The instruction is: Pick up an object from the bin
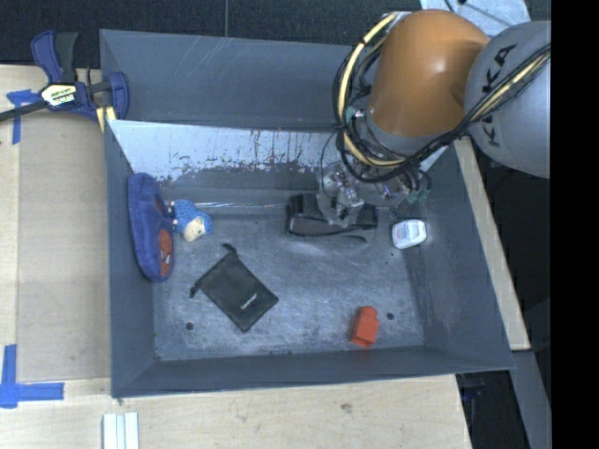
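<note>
1. The claw (344,204) is low in the grey bin (234,92), on the right side and close to the back wall.
2. A long black thing (314,225) lies flat on the bin floor right under the claw. It pokes out to the claw's left and a bit toward the front.
3. The claw looks very close to the black thing's right end. I cannot tell if they touch.
4. I cannot tell if the claw is open or closed, because the wrist hides it from above.
5. The arm (519,82) comes in from the right, over the bin's top right corner, and bends down into the bin.
6. A round orange cover (421,64) sits on the wrist, right above the claw. Yellow and black cables (360,73) loop around its left side.
7. A small white thing (408,234) lies just to the right of the claw, near the right wall.
8. A small red thing (364,326) lies near the front wall, well apart from the claw.
9. A flat black pouch (239,291) lies in the middle of the floor, to the front and left of the black thing.
10. A blue soft toy (145,223) lies along the left wall. A little blue and yellow figure (192,223) lies just beside it.
</note>
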Available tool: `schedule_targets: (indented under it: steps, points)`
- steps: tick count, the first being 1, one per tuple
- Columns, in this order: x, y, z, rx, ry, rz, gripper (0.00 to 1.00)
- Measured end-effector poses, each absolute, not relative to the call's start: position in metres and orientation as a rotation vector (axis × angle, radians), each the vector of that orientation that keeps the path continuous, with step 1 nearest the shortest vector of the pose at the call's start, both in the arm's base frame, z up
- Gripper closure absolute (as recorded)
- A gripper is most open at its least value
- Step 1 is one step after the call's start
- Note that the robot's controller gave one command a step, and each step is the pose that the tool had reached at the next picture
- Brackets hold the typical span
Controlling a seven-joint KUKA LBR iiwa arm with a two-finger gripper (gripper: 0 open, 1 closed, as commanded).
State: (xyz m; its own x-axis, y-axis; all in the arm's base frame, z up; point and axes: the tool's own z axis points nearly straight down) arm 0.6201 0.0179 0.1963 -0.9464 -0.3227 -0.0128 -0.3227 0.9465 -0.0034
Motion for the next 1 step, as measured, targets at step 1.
schedule_targets:
  steps: [1]
  points:
    - [0.6183, 0.0178, 0.1906, -0.513, 3.095, 0.000, 0.00]
